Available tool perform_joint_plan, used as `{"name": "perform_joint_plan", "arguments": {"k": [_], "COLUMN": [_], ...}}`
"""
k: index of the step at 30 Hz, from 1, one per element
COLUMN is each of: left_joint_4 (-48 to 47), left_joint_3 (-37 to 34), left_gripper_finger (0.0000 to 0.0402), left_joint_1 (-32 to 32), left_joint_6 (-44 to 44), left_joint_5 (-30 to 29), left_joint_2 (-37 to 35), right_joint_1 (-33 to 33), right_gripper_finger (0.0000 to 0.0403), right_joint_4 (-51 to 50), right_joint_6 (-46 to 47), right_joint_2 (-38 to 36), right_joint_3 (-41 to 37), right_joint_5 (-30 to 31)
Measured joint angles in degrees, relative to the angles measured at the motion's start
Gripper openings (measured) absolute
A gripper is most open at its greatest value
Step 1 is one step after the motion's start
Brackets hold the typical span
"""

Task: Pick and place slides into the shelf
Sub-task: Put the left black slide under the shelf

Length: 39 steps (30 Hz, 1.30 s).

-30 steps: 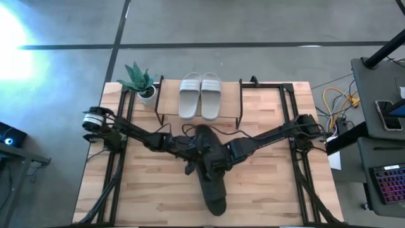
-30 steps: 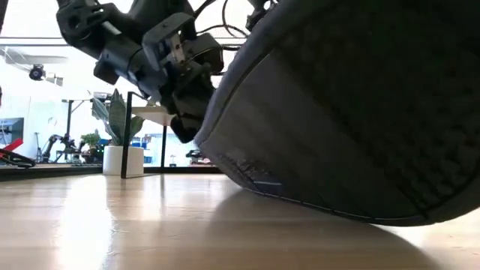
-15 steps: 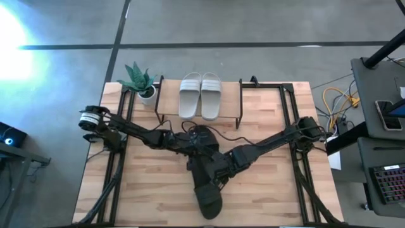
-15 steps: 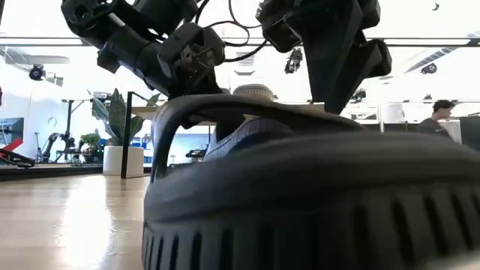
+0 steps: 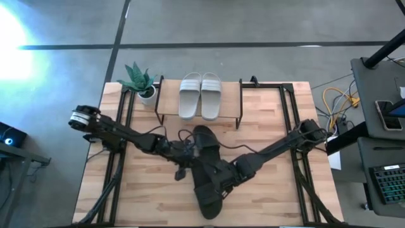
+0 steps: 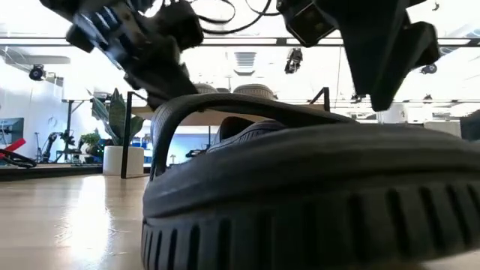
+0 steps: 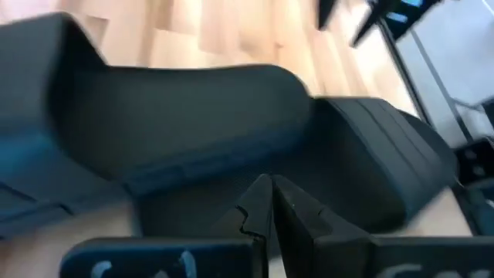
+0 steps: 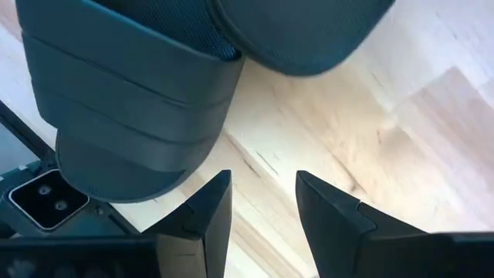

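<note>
On the wooden table (image 5: 278,190), at its middle and just in front of the shelf (image 5: 231,101), the two black slides (image 5: 207,171) lie close together, one reaching toward the shelf and the other toward the table's front edge. Both dark arms meet over them. The left gripper (image 7: 270,202) sits low over a black slide's footbed, its fingertips pressed together with nothing between them. The right gripper (image 8: 262,202) hangs beside the edge of a black slide, its two fingers parted with bare wood showing in the gap; it holds nothing. From table height, one black slide (image 6: 315,195) fills the near ground, sole flat on the wood. The pale grey-white slides (image 5: 200,95) rest side by side on the shelf's plank top. A potted plant (image 5: 140,81) stands at the shelf's left end.
</note>
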Motion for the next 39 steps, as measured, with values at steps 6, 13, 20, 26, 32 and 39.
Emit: {"name": "perform_joint_plan", "arguments": {"k": [6,13,20,26,32,39], "left_joint_4": [-2.31,-2.11,-1.9,-1.88,-1.96,-1.92], "left_joint_3": [-1.28,-2.49,-2.67,-2.67,-2.44,-2.34], "left_gripper_finger": [0.0,0.0,0.0,0.0,0.0,0.0], "left_joint_1": [-4.48,-9.28,-12.81,-15.83,-19.81,-25.07], "left_joint_6": [-0.55,-5.99,-15.11,-23.05,-30.32,-37.84], "left_joint_5": [0.17,0.05,-2.77,-4.24,-4.6,-6.22], "left_joint_2": [-1.49,-1.61,-1.64,-1.64,-1.64,-1.64], "right_joint_1": [0.97,0.96,1.5,2.37,2.31,1.45], "right_gripper_finger": [0.0137,0.0137,0.0136,0.0076,0.0014,0.0013], "right_joint_4": [4.06,19.36,16.06,22.31,33.64,43.98], "right_joint_6": [3.77,4.81,0.74,-2.4,-0.7,-2.15], "right_joint_2": [0.02,0.02,0.04,0.07,0.16,5.58], "right_joint_3": [-2.28,-8.27,-12.25,-16.25,-20.2,-18.76], "right_joint_5": [-0.03,-0.08,-0.41,-1.55,-0.01,-5.01]}}
